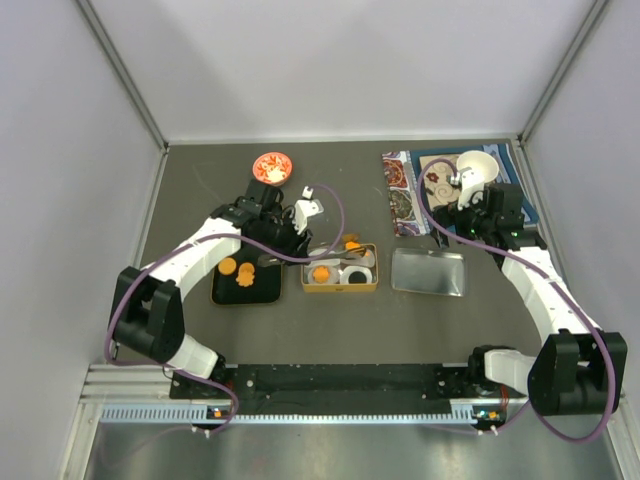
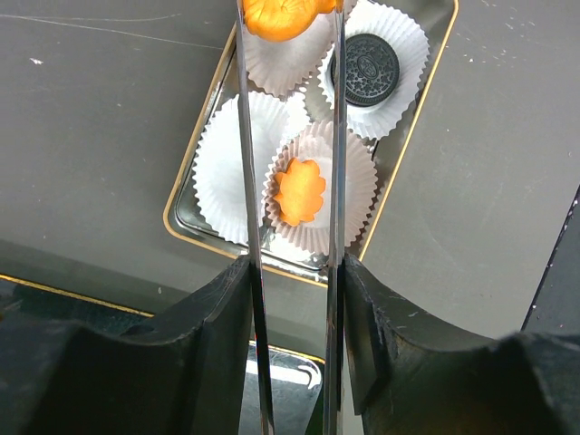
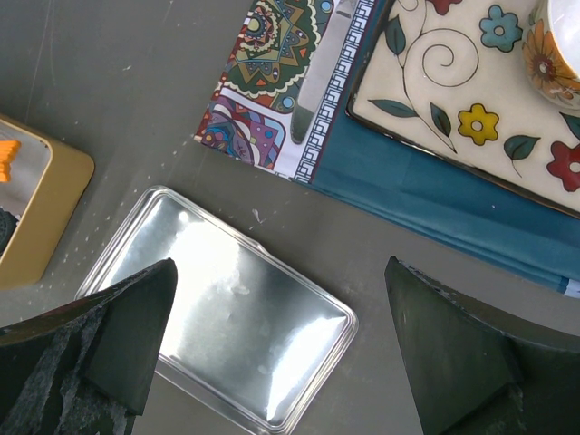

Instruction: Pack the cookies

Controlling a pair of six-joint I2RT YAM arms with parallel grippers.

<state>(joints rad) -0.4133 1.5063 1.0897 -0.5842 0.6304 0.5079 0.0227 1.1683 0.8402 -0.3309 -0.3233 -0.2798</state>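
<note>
My left tool (image 2: 290, 11) pinches an orange cookie (image 2: 276, 16) over the tin (image 1: 340, 291); at the tin's 9 o'clock lies a flower cookie (image 1: 320, 273). The right tool (image 3: 281, 362) gapes wide, empty.

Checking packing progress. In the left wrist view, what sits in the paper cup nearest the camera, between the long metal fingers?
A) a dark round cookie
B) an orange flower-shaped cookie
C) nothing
B: an orange flower-shaped cookie lies in that paper cup inside the tin.
</note>
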